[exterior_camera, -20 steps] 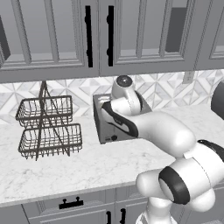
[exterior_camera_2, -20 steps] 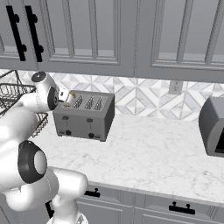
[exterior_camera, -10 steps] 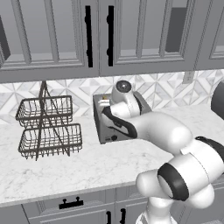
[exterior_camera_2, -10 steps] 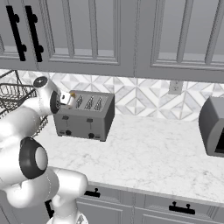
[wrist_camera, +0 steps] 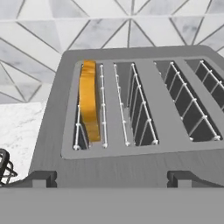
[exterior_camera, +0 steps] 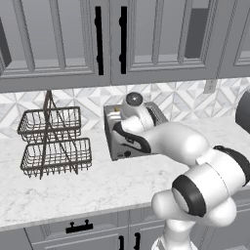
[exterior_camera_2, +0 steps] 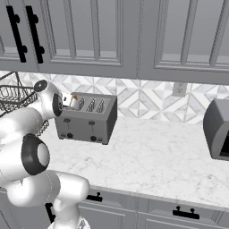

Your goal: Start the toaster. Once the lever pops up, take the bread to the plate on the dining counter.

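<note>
Four slots run across the top of the toaster (wrist_camera: 131,113), and the bread (wrist_camera: 89,103) sits on edge in the one at the far left, its golden-orange crust showing above the wire guides. By the look of it the task is barely begun: the slice is in the toaster, and I cannot tell from these views whether either lever has been pushed down. Starting the toaster, waiting for the pop, lifting the slice out and carrying it to the plate on the dining counter all appear to lie ahead. The toaster is a boxy grey-silver unit with black knobs on its front, standing on the marble tabletop (exterior_camera_2: 147,156) against the tiled wall, with a two-tier wire basket (exterior_camera: 53,141) to its left. The gripper (exterior_camera_2: 67,102) hovers over the toaster's left end, fingers spread wide and holding nothing.
</note>
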